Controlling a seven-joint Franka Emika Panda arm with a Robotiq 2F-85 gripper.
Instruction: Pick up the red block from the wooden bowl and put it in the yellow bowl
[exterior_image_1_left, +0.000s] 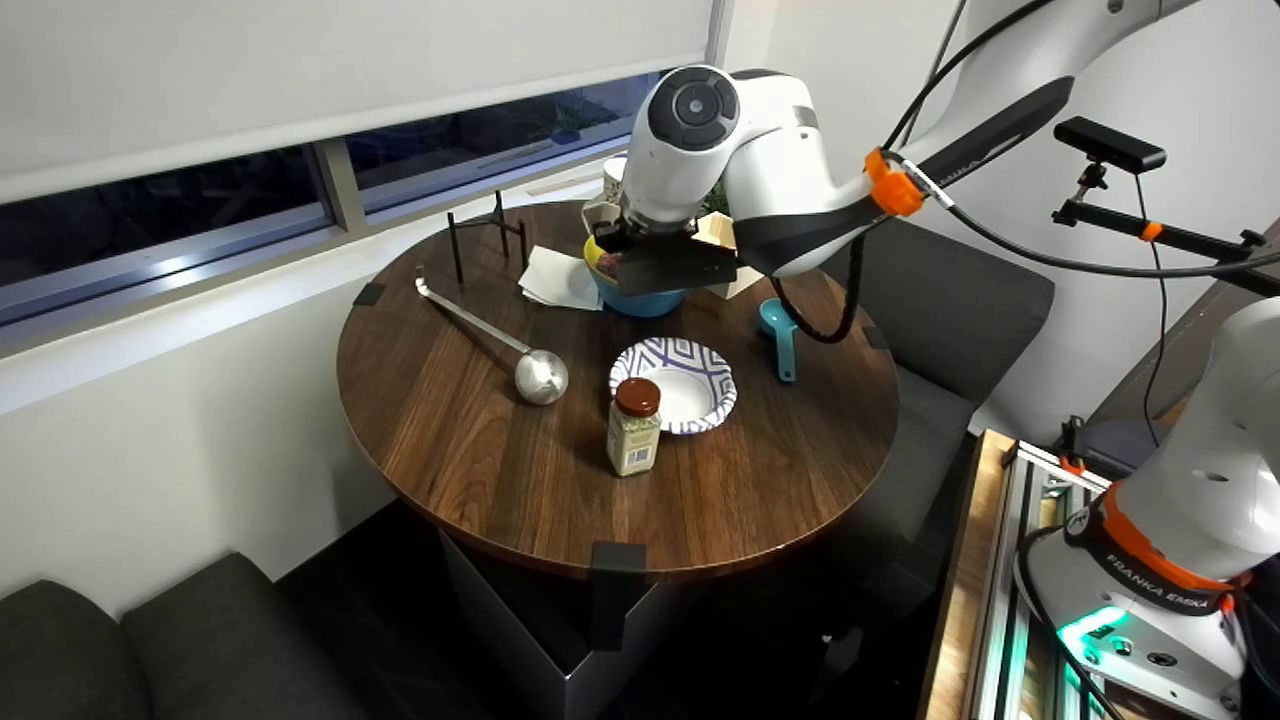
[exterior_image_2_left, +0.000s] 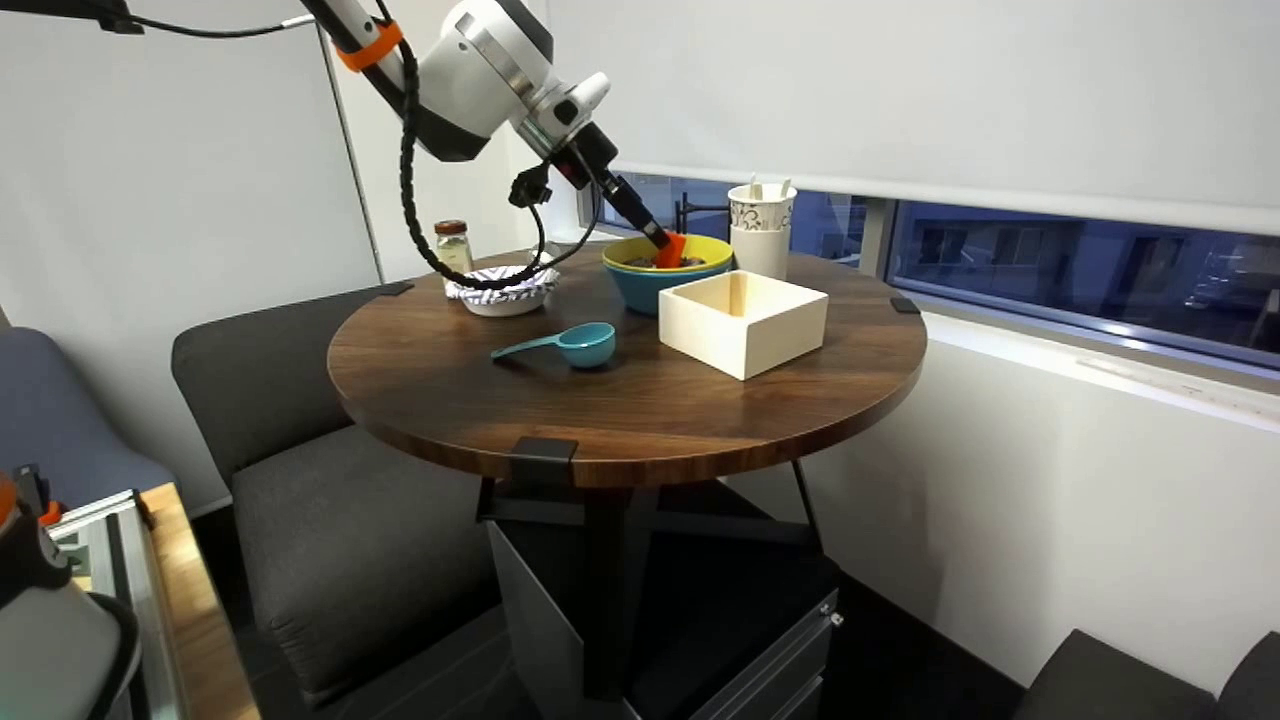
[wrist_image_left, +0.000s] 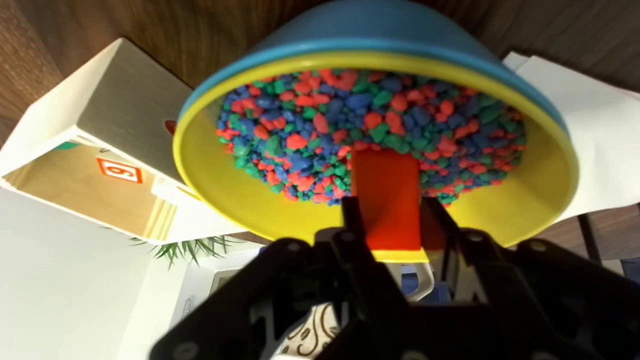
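The red block (exterior_image_2_left: 672, 250) is tilted, with its lower end down at the pebbles in the yellow bowl. It also shows in the wrist view (wrist_image_left: 387, 172). The yellow bowl (wrist_image_left: 210, 182) has a yellow inside and rim, with blue outside below it, and holds red, blue and green pebbles. It shows in both exterior views (exterior_image_1_left: 593, 252) (exterior_image_2_left: 712, 250). My gripper (wrist_image_left: 389, 200) has a finger on each side of the block and is shut on it, inside the bowl's rim. The wooden bowl, a square tan box, stands beside the yellow bowl.
A patterned cup stack (exterior_image_2_left: 762, 225) stands close behind the yellow bowl. A teal scoop (exterior_image_1_left: 780, 335), white patterned plate (exterior_image_1_left: 715, 385), spice jar (exterior_image_1_left: 633, 440), metal ladle (exterior_image_1_left: 541, 377), napkins (exterior_image_1_left: 562, 280) and black stand (exterior_image_1_left: 488, 222) are on the round table (exterior_image_1_left: 460, 440).
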